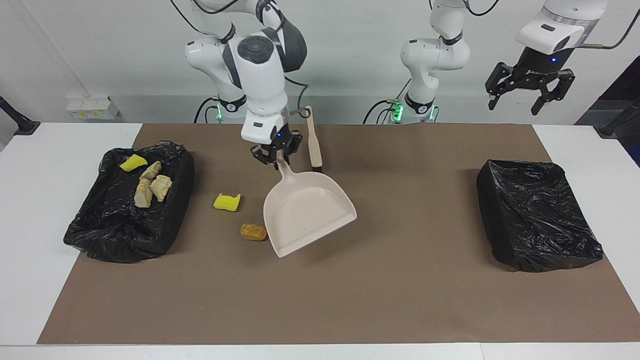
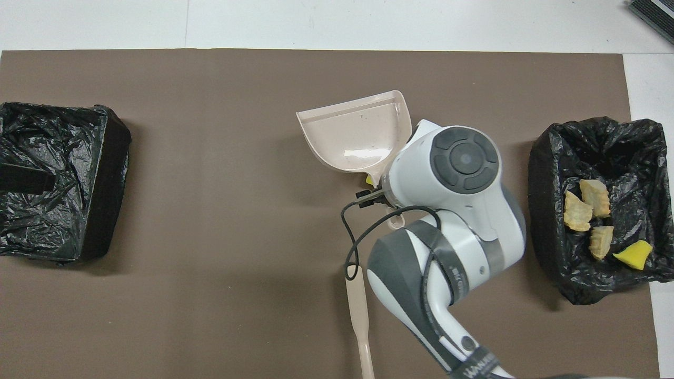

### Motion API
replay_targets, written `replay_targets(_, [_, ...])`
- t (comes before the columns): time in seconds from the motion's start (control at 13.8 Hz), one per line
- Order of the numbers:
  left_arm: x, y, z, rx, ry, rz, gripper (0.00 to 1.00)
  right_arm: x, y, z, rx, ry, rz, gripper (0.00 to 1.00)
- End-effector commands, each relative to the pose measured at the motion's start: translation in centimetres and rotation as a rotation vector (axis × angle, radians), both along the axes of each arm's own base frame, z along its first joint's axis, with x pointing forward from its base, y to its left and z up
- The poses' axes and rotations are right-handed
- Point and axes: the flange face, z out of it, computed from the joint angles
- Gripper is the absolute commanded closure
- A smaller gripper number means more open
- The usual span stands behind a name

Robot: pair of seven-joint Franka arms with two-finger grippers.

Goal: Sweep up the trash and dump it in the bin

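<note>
Dustpan [image 1: 307, 212] handle sits clamped in right gripper [image 1: 276, 156] above mat; left gripper [image 1: 524, 96] waits released.

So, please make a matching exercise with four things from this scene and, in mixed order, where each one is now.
Things:
1. dustpan
2. brush
3. yellow sponge chunk
4. pale bread lumps

Places:
A. in the black-lined bin at the right arm's end
B. held by its handle in the right gripper
C. lying on the brown mat, nearer to the robots than the brown lump
D. lying on the mat, close to the robots, ungripped

Pairs: 1-B, 2-D, 3-C, 4-A
</note>
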Motion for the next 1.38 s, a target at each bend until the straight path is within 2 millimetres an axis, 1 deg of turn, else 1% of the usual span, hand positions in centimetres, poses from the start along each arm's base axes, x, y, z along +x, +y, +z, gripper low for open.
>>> replay_targets(0.0, [-0.5, 0.4, 0.4, -0.003, 0.003, 0.004, 0.0, 0.9, 4.9, -2.6, 0.036, -0.011, -0.158, 1.0])
replay_targets(0.07, [-0.5, 0.4, 0.3, -0.003, 0.004, 0.004, 0.0, 0.5, 7.3, -4.0, 0.017, -0.01, -0.168, 1.0])
replay_targets(0.15, [-0.5, 0.3, 0.3, -0.003, 0.004, 0.003, 0.0, -0.7, 9.9, -6.1, -0.015, -0.006, -0.185, 1.0])
replay_targets(0.22, [-0.5, 0.3, 0.3, -0.003, 0.004, 0.003, 0.0, -0.9, 11.4, -7.3, -0.023, -0.03, -0.216, 1.0])
replay_targets(0.36, [-0.6, 0.3, 0.4, -0.003, 0.003, 0.003, 0.0, -1.2, 12.4, -9.2, -0.029, -0.044, -0.236, 1.0])
replay_targets(0.44, [-0.5, 0.4, 0.3, -0.003, 0.004, 0.004, 0.0, -2.3, 13.8, -10.1, -0.04, -0.039, -0.21, 1.0])
replay_targets(0.51, [-0.5, 0.3, 0.3, -0.003, 0.004, 0.003, 0.0, -2.3, 13.7, -10.2, -0.042, -0.037, -0.212, 0.94])
replay_targets(0.58, [-0.5, 0.3, 0.3, -0.003, 0.004, 0.003, 0.0, -2.3, 13.6, -10.4, -0.049, -0.035, -0.211, 0.01])
replay_targets(0.65, [-0.6, 0.3, 0.4, -0.003, 0.003, 0.003, 0.0, -2.4, 13.7, -10.3, -0.052, -0.038, -0.199, 0.0])
replay_targets(0.73, [-0.5, 0.4, 0.3, -0.003, 0.004, 0.004, 0.0, -2.0, 13.2, -9.9, -0.053, -0.04, -0.197, 0.0])
replay_targets(0.8, [-0.5, 0.3, 0.3, -0.003, 0.004, 0.003, 0.0, -1.5, 12.5, -9.3, -0.052, -0.037, -0.204, 0.0])
replay_targets(0.87, [-0.5, 0.4, 0.3, -0.003, 0.004, 0.004, 0.0, -1.5, 12.0, -8.3, -0.054, -0.032, -0.199, 0.0])
replay_targets(0.94, [-0.5, 0.4, 0.3, -0.003, 0.004, 0.004, 0.0, -1.8, 11.7, -8.0, -0.072, -0.018, -0.192, 0.0])
replay_targets(1.09, [-0.5, 0.3, 0.3, -0.003, 0.004, 0.003, 0.0, -2.6, 10.6, -5.2, -0.107, 0.003, -0.198, 0.0])
replay_targets(1.24, [-0.5, 0.3, 0.3, -0.003, 0.004, 0.003, 0.0, -3.1, 8.4, -2.1, -0.122, 0.062, -0.173, 0.0])
replay_targets(1.31, [-0.5, 0.3, 0.3, -0.003, 0.004, 0.003, 0.0, -3.5, 7.2, -0.8, -0.128, 0.091, -0.138, 0.0])
